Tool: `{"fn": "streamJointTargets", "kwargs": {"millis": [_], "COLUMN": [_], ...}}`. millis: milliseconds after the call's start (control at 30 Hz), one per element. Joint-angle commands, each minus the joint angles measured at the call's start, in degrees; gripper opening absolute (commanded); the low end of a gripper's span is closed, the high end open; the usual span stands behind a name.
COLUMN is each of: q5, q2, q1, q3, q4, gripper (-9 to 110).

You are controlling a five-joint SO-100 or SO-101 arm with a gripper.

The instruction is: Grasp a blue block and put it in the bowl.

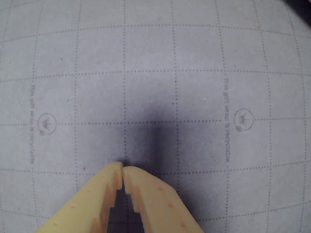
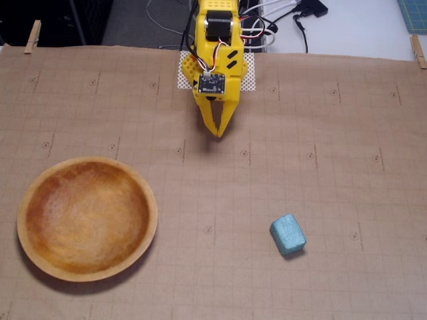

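The blue block (image 2: pixel 287 235) lies on the brown gridded paper (image 2: pixel 320 167) at the lower right of the fixed view. The wooden bowl (image 2: pixel 143 193) sits at the lower left, empty. My yellow gripper (image 2: pixel 219 134) hangs near the top centre, well away from both, its fingertips touching and holding nothing. In the wrist view the gripper (image 1: pixel 122 167) enters from the bottom edge, its fingertips closed together over bare paper (image 1: pixel 155 73). Neither block nor bowl shows in the wrist view.
Clothespins (image 2: pixel 32 36) clip the paper at the table's far corners. Cables (image 2: pixel 280 27) lie behind the arm base and a white mesh pad (image 2: pixel 248 77) beneath the arm. A cutting mat corner (image 2: pixel 412 13) shows at top right.
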Motion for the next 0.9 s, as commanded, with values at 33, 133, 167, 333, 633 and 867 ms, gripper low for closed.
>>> {"fn": "streamJointTargets", "kwargs": {"millis": [33,133,167,333,633,867], "q5": [-5.4,-5.4,-5.4,-5.4,-5.4,-5.5], "q2": [0.1,0.1,0.1,0.1,0.4,0.6], "q1": [0.5,0.5,0.5,0.5,0.0,-0.3], "q3": [-1.1,-1.1,-1.1,-1.1,-1.1,-7.8], "q4": [0.1,0.1,0.1,0.1,-0.3,-0.5], "gripper": [-3,-3,-3,-3,-3,-3]}}
